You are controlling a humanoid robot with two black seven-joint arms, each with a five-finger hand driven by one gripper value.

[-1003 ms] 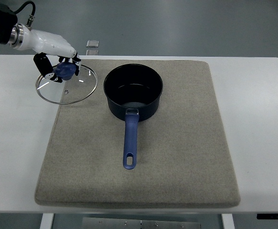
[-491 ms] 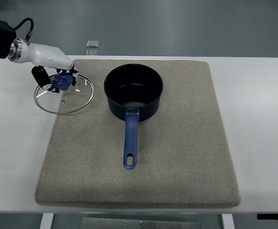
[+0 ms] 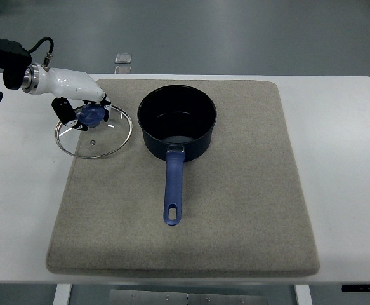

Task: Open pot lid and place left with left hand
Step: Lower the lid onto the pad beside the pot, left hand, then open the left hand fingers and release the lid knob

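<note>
One left hand (image 3: 83, 105) grips the lid (image 3: 94, 132), now shifted right toward the pot (image 3: 177, 122).

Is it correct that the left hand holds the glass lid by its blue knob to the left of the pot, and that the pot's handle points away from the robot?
Not quite. In the top view the left hand does hold the glass lid by its blue knob, left of the pot. But the pot's handle points toward the robot, to the picture's bottom edge, not away from it.
</note>
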